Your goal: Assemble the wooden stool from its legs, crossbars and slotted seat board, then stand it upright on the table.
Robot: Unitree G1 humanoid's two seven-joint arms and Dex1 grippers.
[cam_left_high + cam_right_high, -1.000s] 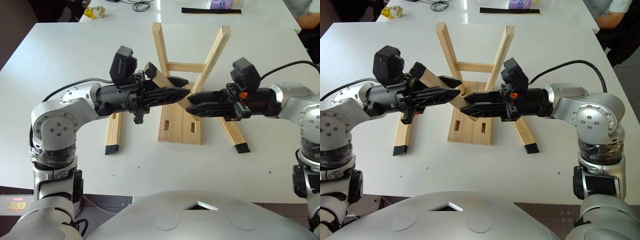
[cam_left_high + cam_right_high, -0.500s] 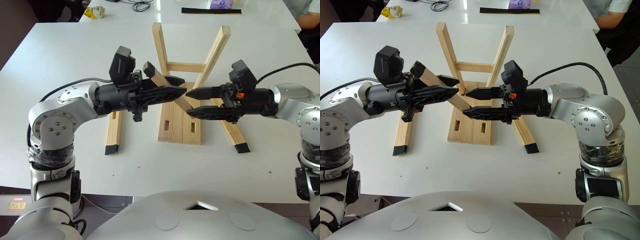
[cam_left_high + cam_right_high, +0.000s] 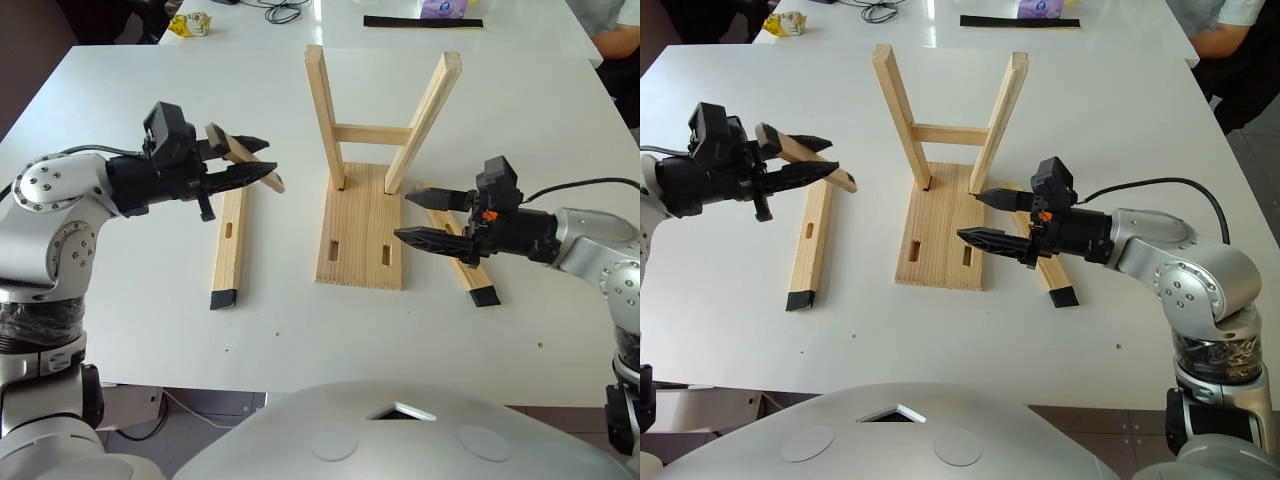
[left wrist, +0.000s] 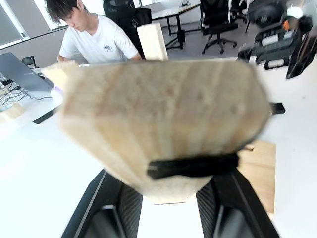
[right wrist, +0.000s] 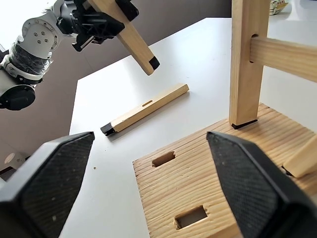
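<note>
Left jaws clamp one crossbar (image 5: 132, 40), right jaws gape empty; two legs (image 3: 322, 110) stand in seat board (image 3: 345, 258), two lie flat.

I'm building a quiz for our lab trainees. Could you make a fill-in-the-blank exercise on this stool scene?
The left tool grips a raised crossbar; the right tool has its jaws ___.
___ upright legs stand in the seat board, joined by a crossbar.
The loose leg lying left of the board has a ___ end cap.
Missing: open; two; black.
</note>
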